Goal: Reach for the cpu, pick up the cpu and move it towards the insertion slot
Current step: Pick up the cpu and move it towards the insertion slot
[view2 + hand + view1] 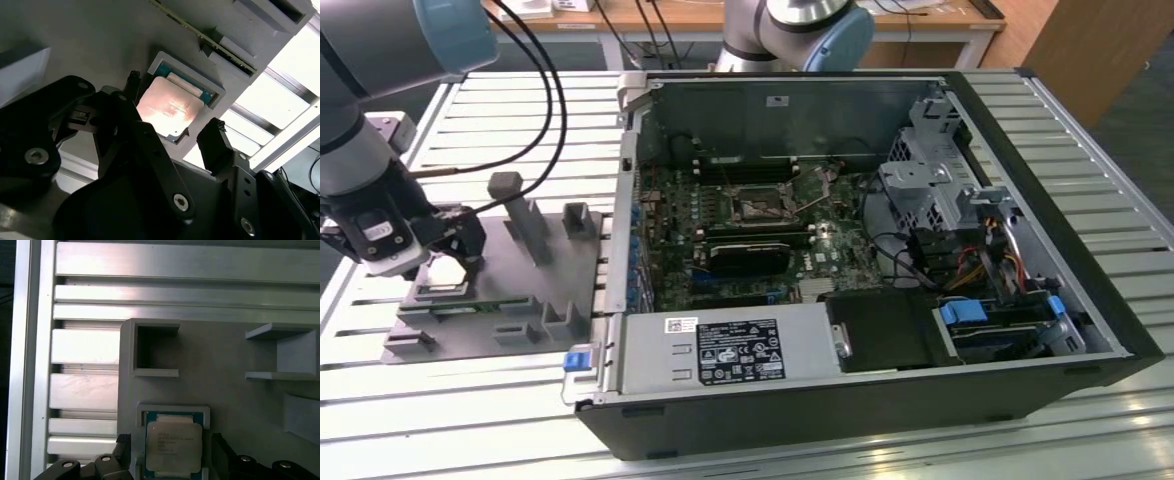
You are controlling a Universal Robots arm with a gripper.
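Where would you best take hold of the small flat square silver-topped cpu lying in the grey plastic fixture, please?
Grip the cpu by two opposite edges, coming straight down from above. It lies flat in a framed pocket of the grey plastic fixture, so only its top is exposed. In the first wrist view the open gripper straddles it.

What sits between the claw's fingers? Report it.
The cpu, lying in its recess on the grey fixture; the first wrist view shows the open claw straddling it.
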